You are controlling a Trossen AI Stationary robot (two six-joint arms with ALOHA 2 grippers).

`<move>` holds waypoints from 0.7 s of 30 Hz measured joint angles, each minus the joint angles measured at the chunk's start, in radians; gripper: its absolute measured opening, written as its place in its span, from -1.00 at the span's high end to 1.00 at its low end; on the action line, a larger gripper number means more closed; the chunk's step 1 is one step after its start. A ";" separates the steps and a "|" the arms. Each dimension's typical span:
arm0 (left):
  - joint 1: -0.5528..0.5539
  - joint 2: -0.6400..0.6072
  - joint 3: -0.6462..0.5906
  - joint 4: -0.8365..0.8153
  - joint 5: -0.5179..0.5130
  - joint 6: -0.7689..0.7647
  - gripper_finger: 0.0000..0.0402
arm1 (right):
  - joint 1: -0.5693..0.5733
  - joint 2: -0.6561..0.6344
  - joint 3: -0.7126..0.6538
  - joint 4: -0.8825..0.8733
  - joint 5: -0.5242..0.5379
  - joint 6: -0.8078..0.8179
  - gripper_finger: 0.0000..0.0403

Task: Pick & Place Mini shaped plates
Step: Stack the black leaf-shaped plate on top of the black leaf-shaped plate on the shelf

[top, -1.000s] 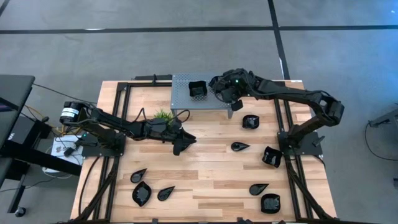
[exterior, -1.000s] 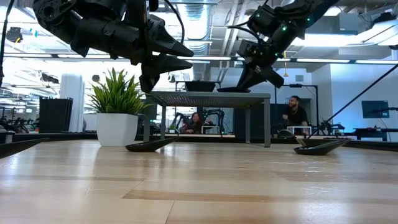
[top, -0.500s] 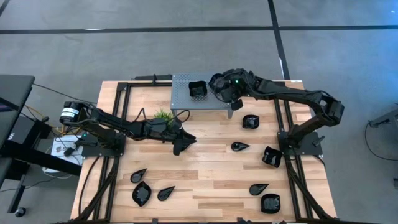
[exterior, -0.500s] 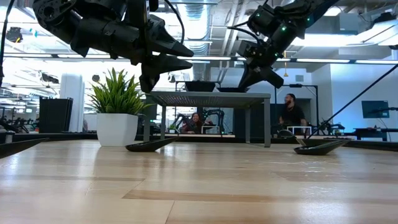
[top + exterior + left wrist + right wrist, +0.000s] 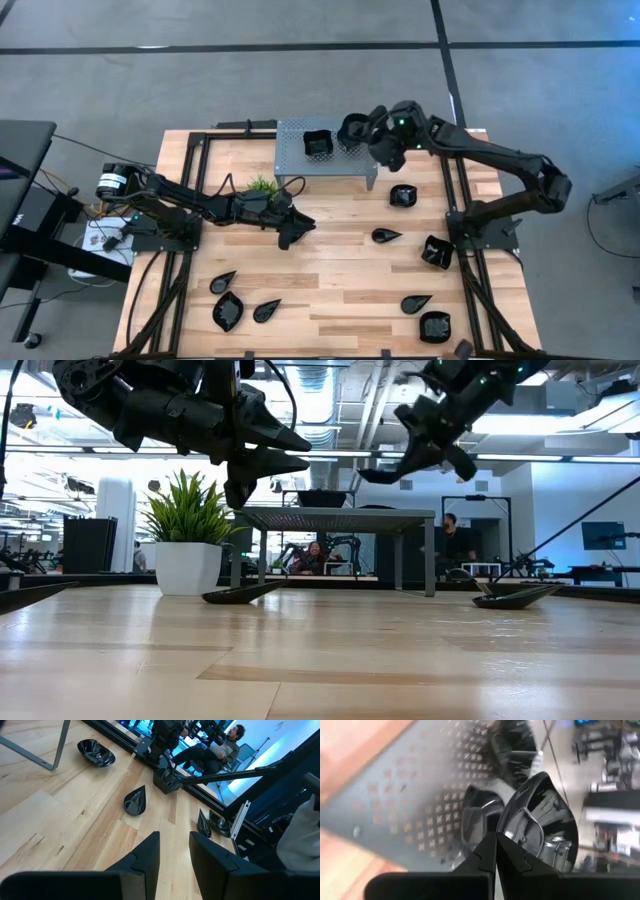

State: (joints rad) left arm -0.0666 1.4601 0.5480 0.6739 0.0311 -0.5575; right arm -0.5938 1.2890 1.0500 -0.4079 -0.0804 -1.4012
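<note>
Glossy black, a mini plate (image 5: 540, 815) is clamped by its rim in the right gripper's (image 5: 362, 128) fingers, held above the grey perforated stand (image 5: 300, 160) beside another plate (image 5: 317, 144) there, so lowering and releasing seems next, while the left gripper (image 5: 290, 232) waits over the tabletop (image 5: 340, 260), fingers slightly apart.

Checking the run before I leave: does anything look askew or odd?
Nothing looks spilled or damaged. The right gripper holds a plate by its rim above the stand, so that plate hangs tilted. The other plates lie flat, except one propped tilted against the frame rail at the right.
</note>
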 joint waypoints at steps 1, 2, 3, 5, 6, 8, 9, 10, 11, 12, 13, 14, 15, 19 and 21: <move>0.000 0.000 0.000 0.000 0.000 0.000 0.47 | -0.022 0.002 0.000 -0.015 -0.033 -0.033 1.00; 0.000 0.000 0.000 0.000 0.000 0.000 0.47 | -0.047 0.008 0.000 -0.033 -0.072 -0.059 1.00; 0.000 0.000 0.000 0.000 0.000 0.000 0.47 | -0.072 0.015 0.000 -0.049 -0.114 -0.083 1.00; 0.000 0.000 0.000 0.000 0.000 0.000 0.47 | -0.114 0.043 0.000 -0.072 -0.180 -0.139 1.00; 0.000 0.000 0.000 0.000 0.000 0.000 0.47 | -0.130 0.058 -0.001 -0.086 -0.200 -0.181 1.00; 0.002 0.000 0.000 0.001 0.000 0.000 0.47 | -0.152 0.075 -0.003 -0.075 -0.249 -0.243 1.00; 0.002 0.000 0.000 0.001 0.000 0.000 0.47 | -0.157 0.079 -0.002 -0.049 -0.279 -0.257 1.00; 0.002 0.000 0.000 0.000 0.000 0.000 0.47 | -0.158 0.083 -0.001 -0.026 -0.308 -0.259 1.00; 0.002 0.000 0.000 0.000 0.000 0.000 0.47 | -0.161 0.086 -0.001 -0.008 -0.323 -0.258 1.00; 0.002 0.000 0.000 0.001 0.000 0.000 0.47 | -0.163 0.089 -0.001 0.007 -0.330 -0.257 1.00; 0.002 0.000 0.000 0.001 0.000 0.000 0.47 | -0.164 0.090 -0.001 0.021 -0.331 -0.255 1.00; 0.002 0.000 0.000 0.001 0.000 0.000 0.47 | -0.165 0.090 -0.001 0.029 -0.336 -0.254 1.00; 0.002 0.000 0.000 0.001 0.000 0.000 0.47 | -0.166 0.090 -0.001 0.034 -0.341 -0.249 1.00; 0.002 0.000 0.000 0.001 0.000 0.000 0.47 | -0.166 0.090 -0.001 0.023 -0.345 -0.201 1.00; 0.002 0.000 0.000 0.001 0.000 0.000 0.47 | -0.167 0.090 -0.001 0.020 -0.346 -0.187 1.00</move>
State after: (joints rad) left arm -0.0650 1.4601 0.5476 0.6746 0.0309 -0.5575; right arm -0.7609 1.3792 1.0492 -0.3880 -0.4261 -1.5879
